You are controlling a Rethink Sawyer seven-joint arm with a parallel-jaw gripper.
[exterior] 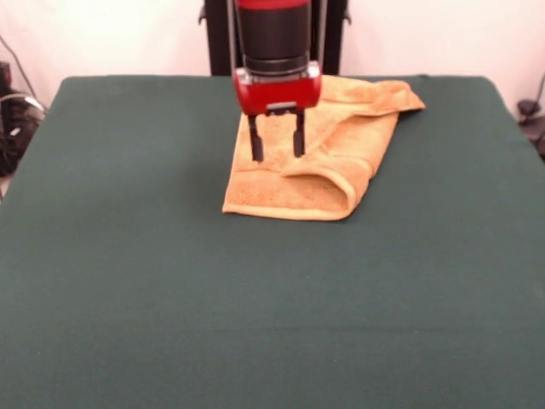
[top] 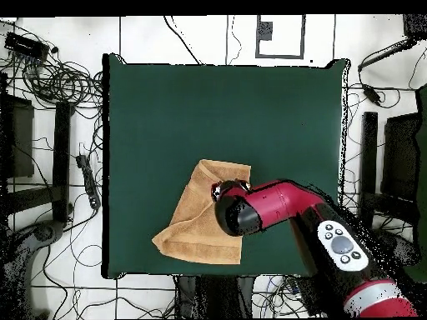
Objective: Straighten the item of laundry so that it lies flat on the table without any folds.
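Note:
The golden-orange towel (exterior: 328, 162) lies crumpled and folded over on the dark green table (exterior: 170, 281), at its far side right of centre. One folded edge forms a loop near the towel's front right. My gripper (exterior: 277, 155) hangs over the towel's left part with its two black fingers (exterior: 255, 141) apart and empty, the tips just above the cloth. In the overhead view the towel (top: 196, 225) lies near the table's (top: 225, 108) bottom edge, and the red arm covers its right side, partly hiding the gripper.
The robot's black pedestal (exterior: 272, 34) stands behind the table's far edge. Cables and stands (top: 58, 100) lie on the floor around the table. The red arm (top: 308, 217) reaches in from the bottom right in the overhead view.

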